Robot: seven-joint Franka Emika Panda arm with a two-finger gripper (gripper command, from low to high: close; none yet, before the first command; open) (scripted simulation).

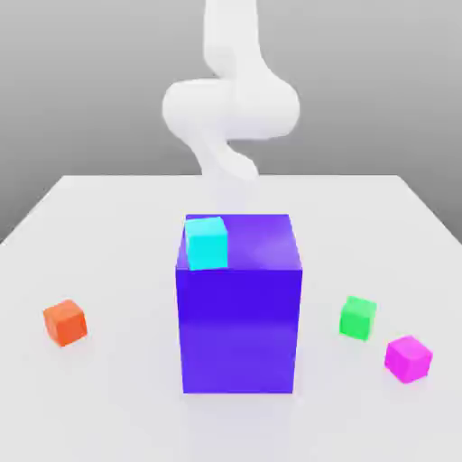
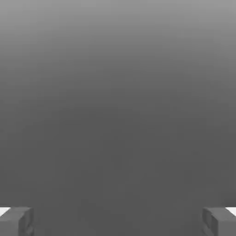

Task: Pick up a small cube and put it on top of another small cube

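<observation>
Cyan cube [image 1: 207, 244] is sitting atop blue block [image 1: 239, 327], toward nine o'clock in exterior view; around block, I'm seeing orange cube [image 1: 65, 323] lying at nine, green cube [image 1: 358, 318] three, magenta cube [image 1: 408, 359] four. Gripper [image 2: 118, 222] standing wide.

The white table [image 1: 117, 406] carries a blue block [image 1: 239, 329], orange cube [image 1: 65, 323], green cube [image 1: 357, 318] and magenta cube [image 1: 408, 359].

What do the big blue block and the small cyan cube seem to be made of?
Big blue block: perhaps smooth plastic or painted material, with a slightly glossy finish; its flat sides carry soft lighter patches, and a faint bluish tint lies on the table before it.
Small cyan cube: possibly plastic too, one even bright colour without grain; whether matt or glossy, I cannot tell.
</observation>
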